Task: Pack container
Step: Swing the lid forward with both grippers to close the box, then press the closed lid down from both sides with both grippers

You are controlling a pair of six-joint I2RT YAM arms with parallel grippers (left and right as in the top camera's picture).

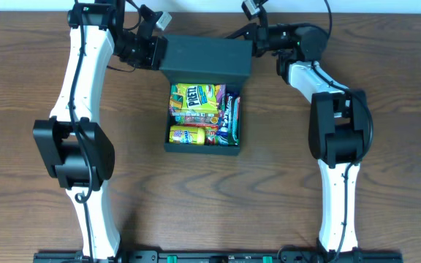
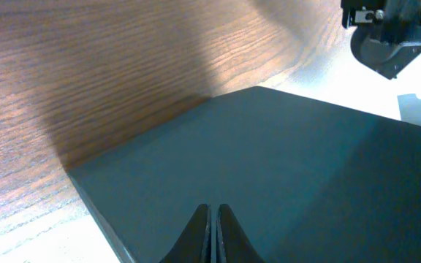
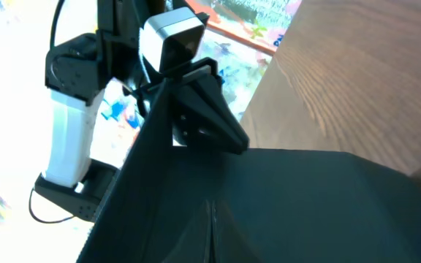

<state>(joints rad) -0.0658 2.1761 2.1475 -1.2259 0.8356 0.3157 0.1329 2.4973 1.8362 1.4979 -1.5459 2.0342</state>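
Observation:
The dark teal-black container [image 1: 202,148] sits at mid table, open, filled with snack packets [image 1: 194,98]. Its hinged lid flap [image 1: 205,57] stands at the back edge, tilted over the box. My left gripper [image 1: 157,51] is at the flap's left end and my right gripper [image 1: 253,44] is at its right end. In the left wrist view the jaws [image 2: 213,209] are shut with nothing between them, lying against the flap's surface [image 2: 291,161]. In the right wrist view the jaws [image 3: 212,206] are shut too, against the flap [image 3: 313,197].
The brown wooden table [image 1: 386,212] runs all round the box. The table's far edge lies just behind the flap. The right arm's wrist [image 2: 393,33] shows in the left wrist view, and the left arm's camera [image 3: 172,36] shows in the right wrist view.

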